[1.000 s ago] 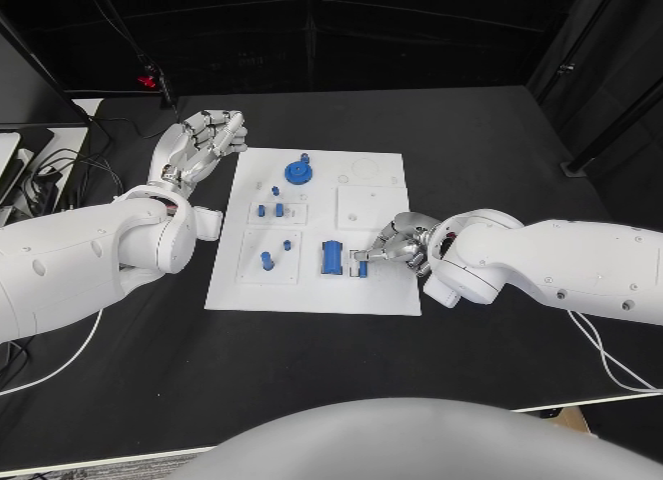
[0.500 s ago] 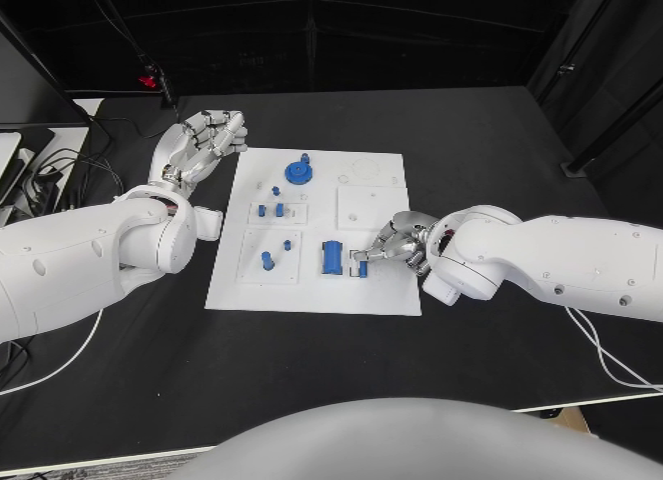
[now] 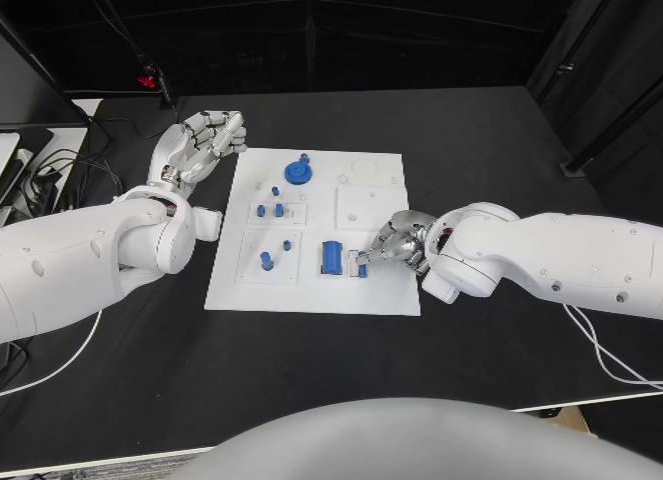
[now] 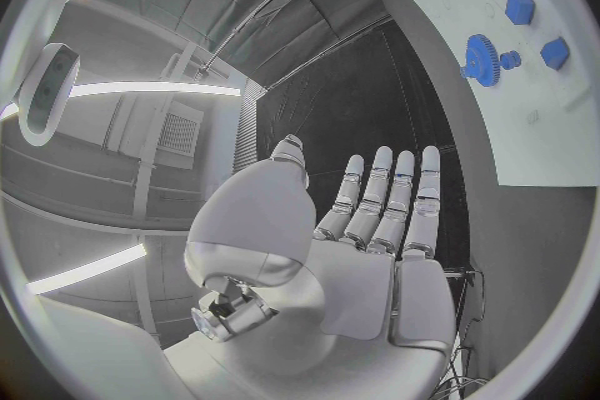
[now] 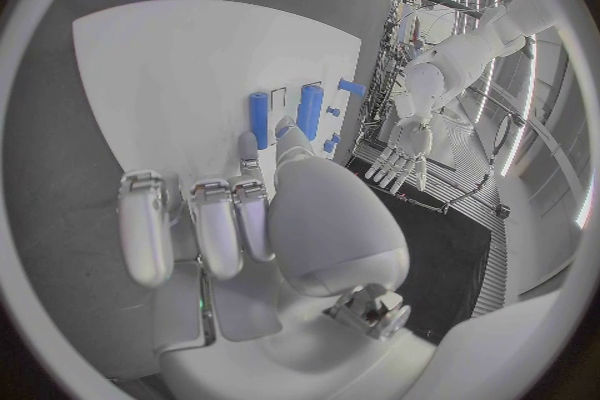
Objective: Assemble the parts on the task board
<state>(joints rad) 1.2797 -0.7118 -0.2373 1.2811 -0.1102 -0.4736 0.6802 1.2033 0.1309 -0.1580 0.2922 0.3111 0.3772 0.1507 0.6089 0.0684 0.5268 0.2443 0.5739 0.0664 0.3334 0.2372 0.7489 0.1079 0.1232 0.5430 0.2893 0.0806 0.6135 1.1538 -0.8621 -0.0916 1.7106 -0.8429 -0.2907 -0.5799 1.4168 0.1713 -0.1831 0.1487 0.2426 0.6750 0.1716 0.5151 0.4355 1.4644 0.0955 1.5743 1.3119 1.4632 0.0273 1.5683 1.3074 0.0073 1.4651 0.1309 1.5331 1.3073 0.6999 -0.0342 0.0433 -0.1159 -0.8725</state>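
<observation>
The white task board (image 3: 369, 206) lies mid-table. My right hand (image 3: 395, 245) hovers over its near right part, thumb and a finger closed at the end of a small blue peg (image 3: 361, 266) just right of a blue block (image 3: 331, 257). The right wrist view has the peg (image 5: 259, 115) at the fingertips (image 5: 250, 150), beside the block (image 5: 310, 110). My left hand (image 3: 201, 140) is open, fingers spread, off the board's far left corner, holding nothing. A blue gear (image 3: 298, 173) sits on the board's far part, also seen as the gear (image 4: 480, 57) past my left hand (image 4: 375, 220).
Small blue pieces stand on the board's left half, two (image 3: 269, 210) at mid-depth and two more (image 3: 266, 261) nearer. Cables (image 3: 50, 170) lie at the table's far left. Black table (image 3: 461, 130) surrounds the board.
My right hand has held still with its fingertips staying at the small peg. The left hand has not moved.
</observation>
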